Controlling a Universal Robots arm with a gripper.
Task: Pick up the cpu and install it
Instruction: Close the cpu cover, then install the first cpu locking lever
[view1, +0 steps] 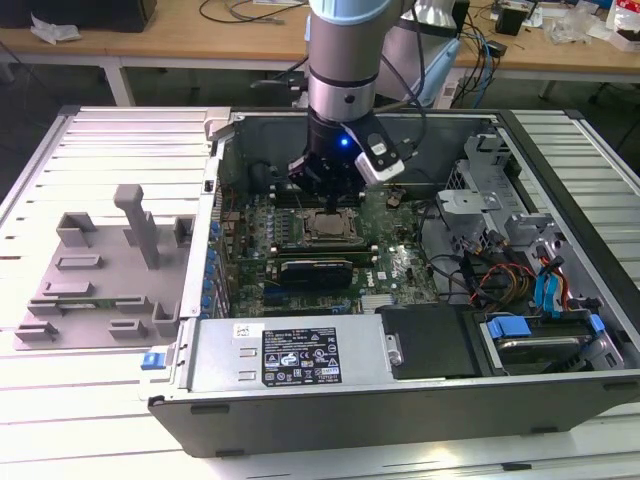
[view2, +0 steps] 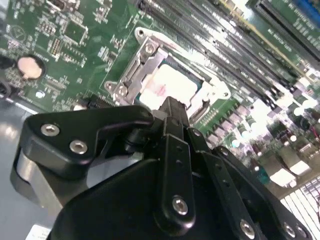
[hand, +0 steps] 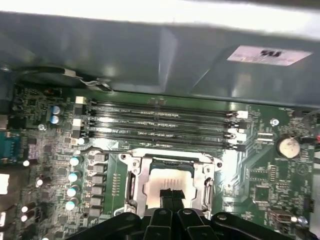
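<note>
1. My gripper (view1: 331, 195) hangs just above the motherboard's (view1: 390, 262) middle; fingers (hand: 172, 196) pressed together, holding nothing.
2. The cpu (hand: 168, 181) lies inside the socket frame (hand: 134, 180), beside the memory slots (hand: 160, 125).
3. Case walls (view1: 420, 120) close around.

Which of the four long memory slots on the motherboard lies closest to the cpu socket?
The last slot of the row in the first wrist view, directly bordering the socket frame around the cpu.
</note>
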